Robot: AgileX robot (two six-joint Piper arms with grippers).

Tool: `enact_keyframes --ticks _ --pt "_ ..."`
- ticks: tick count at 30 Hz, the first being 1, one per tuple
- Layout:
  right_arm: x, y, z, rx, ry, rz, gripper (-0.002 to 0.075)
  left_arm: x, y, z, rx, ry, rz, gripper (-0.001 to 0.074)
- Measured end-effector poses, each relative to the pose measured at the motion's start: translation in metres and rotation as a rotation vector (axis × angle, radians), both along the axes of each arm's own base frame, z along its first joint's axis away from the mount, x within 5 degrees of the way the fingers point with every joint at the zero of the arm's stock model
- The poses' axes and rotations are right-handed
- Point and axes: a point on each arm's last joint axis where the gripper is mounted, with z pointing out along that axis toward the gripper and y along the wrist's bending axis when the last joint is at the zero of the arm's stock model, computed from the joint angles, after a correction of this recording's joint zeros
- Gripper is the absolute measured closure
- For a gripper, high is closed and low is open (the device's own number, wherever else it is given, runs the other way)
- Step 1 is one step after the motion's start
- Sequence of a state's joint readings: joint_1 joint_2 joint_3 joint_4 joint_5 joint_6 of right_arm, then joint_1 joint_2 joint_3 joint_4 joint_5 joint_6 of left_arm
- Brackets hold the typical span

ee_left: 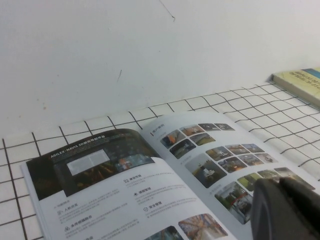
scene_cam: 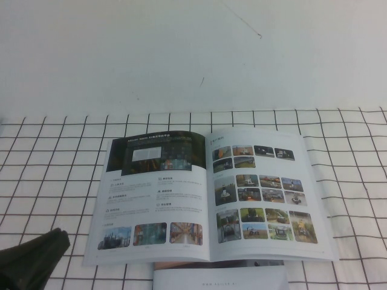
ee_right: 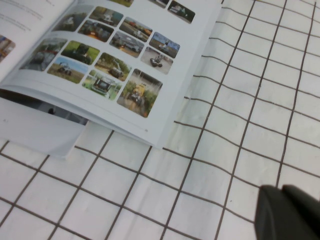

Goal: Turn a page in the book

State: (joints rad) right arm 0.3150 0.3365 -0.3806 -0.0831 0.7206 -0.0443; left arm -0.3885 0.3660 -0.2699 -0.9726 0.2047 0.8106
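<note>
High view: the book lies open and flat on the checked surface, dark-bannered page facing up.
Left tool sits near its corner, right tool well apart; both are closed.

checked tablecloth, white booklet, white wall, yellowish book

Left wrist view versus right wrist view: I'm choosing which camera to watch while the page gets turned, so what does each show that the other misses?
Only the left wrist view shows the page with the dark banner, the wall and a yellowish book off to the side. Only the right wrist view shows the white booklet tucked under the book's edge. Both show the book lying open on the checked cloth, its photo-grid sheet, and a dark edge of their own gripper: left gripper, right gripper.
</note>
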Motion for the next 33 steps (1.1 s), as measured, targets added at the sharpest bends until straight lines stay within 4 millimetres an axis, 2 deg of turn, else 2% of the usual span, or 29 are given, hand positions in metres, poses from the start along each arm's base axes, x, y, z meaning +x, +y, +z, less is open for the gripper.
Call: enact_keyframes --ticks 6,12,18,25,29,33 --pt "0.000 0.000 0.000 0.002 0.000 0.000 0.0725 -0.012 0.009 -0.016 -0.018 -0.041 0.057 0.0738" --pt "0.000 0.000 0.000 0.002 0.000 0.000 0.0725 -0.019 0.024 -0.039 0.132 -0.177 0.212 0.0738" --pt "0.000 0.000 0.000 0.002 -0.002 0.000 0.0725 -0.019 0.031 -0.070 0.172 -0.159 0.303 0.0738" --pt "0.000 0.000 0.000 0.002 -0.002 0.000 0.0725 -0.018 0.036 -0.072 0.201 -0.181 0.365 0.0738" --pt "0.000 0.000 0.000 0.002 -0.002 0.000 0.0725 -0.020 0.039 -0.075 0.175 -0.149 0.410 0.0738" --pt "0.000 0.000 0.000 0.002 -0.002 0.000 0.0725 -0.022 0.040 -0.089 0.112 0.040 0.428 0.0738"
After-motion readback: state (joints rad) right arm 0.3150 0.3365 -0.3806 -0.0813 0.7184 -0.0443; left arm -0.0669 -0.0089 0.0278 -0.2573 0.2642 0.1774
